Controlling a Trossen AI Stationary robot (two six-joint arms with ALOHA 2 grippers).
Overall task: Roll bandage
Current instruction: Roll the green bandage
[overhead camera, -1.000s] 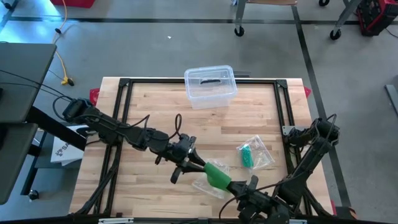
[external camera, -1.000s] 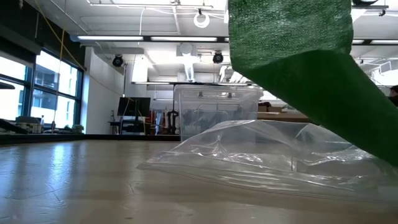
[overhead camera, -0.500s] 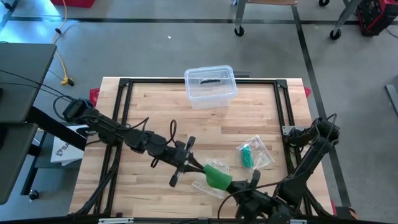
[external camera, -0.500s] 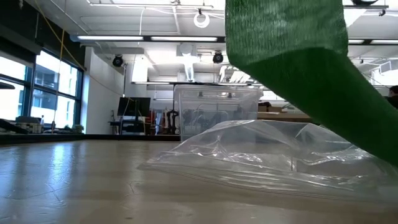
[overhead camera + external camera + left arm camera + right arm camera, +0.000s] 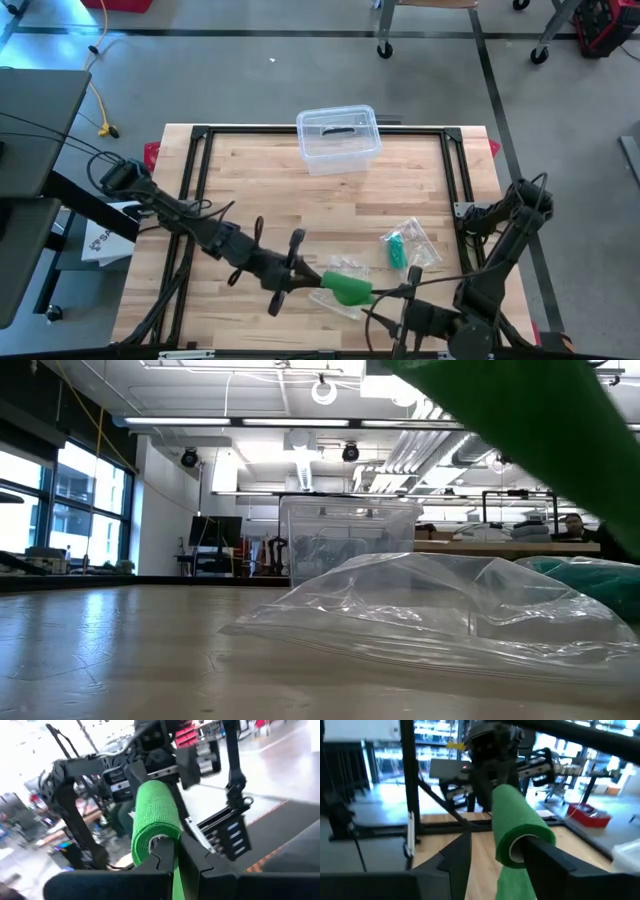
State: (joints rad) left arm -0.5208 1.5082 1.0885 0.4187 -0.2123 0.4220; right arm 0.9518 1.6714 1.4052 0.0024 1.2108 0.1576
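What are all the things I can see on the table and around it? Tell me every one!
Bandage roll: one, green, held by the left gripper above the table's near edge.
Empty bag: one, clear plastic, lying under the roll.
Second bag: one, clear, with something green inside, right of the middle.
Box: one, clear plastic with a lid, at the far edge of the table.
Table: one, light wood with a black frame.
Yellow cable: one, on the floor to the left.
Left gripper: one, dark, on the roll's left end.
Right gripper: one, dark, at the roll's right end.
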